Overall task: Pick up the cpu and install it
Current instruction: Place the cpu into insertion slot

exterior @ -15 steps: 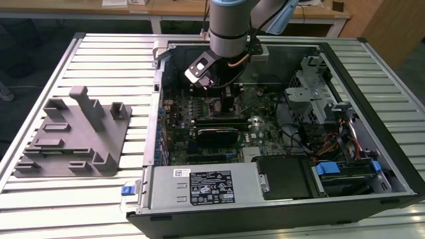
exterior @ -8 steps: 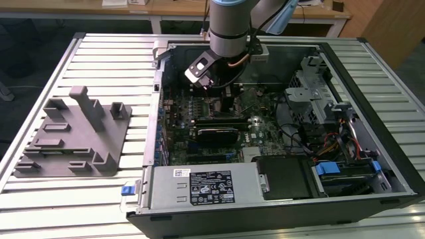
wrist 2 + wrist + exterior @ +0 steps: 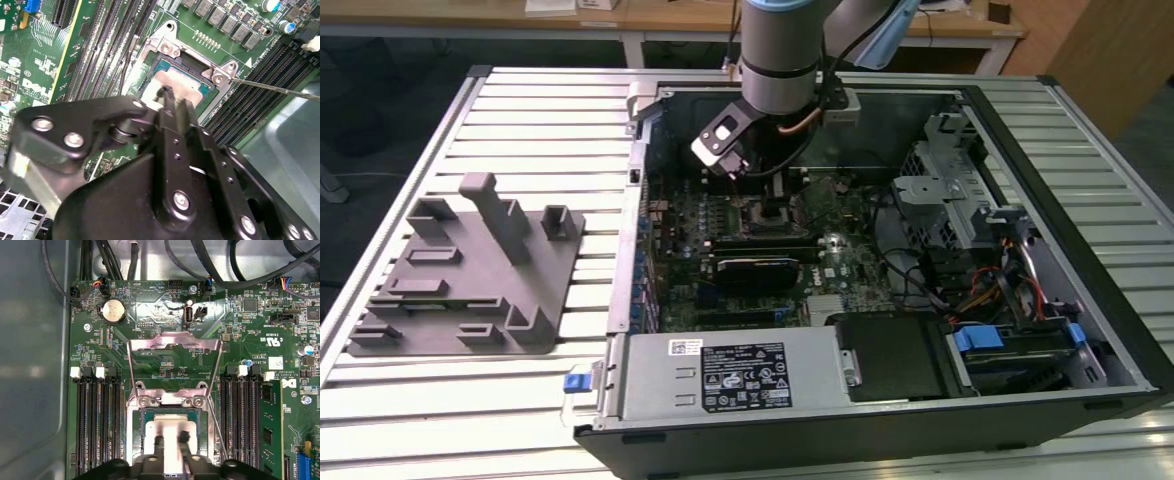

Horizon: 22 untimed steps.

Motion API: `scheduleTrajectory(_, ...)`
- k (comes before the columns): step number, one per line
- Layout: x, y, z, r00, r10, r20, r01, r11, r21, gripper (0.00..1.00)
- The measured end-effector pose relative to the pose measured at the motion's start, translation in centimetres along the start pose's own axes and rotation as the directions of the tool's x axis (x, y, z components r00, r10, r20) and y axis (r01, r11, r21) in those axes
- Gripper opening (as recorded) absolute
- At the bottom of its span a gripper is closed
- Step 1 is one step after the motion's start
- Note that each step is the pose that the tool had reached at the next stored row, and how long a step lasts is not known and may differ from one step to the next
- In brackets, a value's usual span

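Gripper hangs over the cpu, which sits in the socket toward eleven o'clock of the computer case; whether it clasps the cpu, I cannot tell; any tilt or sideways drag could bend socket pins

A slatted metal table stands on dark floor, wooden desks behind it.

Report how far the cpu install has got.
Done: the cpu looks laid in the socket. In hand: the claw sits right over it. Left: the hinged plate stands open, not clamped.
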State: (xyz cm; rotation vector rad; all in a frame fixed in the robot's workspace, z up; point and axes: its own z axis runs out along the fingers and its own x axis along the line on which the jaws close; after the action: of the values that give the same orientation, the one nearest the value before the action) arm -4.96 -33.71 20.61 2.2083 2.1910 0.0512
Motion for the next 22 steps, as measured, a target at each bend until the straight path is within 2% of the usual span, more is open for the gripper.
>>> scheduleTrajectory(2, 0.00, 0.00, -0.01, 1.0000, 0.000, 0.0000, 0.000, 1.0000, 0.0000, 0.18)
scheduleTrajectory(3, 0.00, 0.00, -0.01, 1.0000, 0.000, 0.0000, 0.000, 1.0000, 0.0000, 0.18)
scheduleTrajectory(5, 0.00, 0.00, -0.02, 1.0000, 0.000, 0.0000, 0.000, 1.0000, 0.0000, 0.11)
scheduleTrajectory(10, 0.00, 0.00, -0.02, 1.0000, 0.000, 0.0000, 0.000, 1.0000, 0.0000, 0.11)
scheduleTrajectory(22, -0.01, 0.05, 0.59, 1.0000, 0.000, 0.0003, 0.000, 1.0000, 0.0002, 0.11)
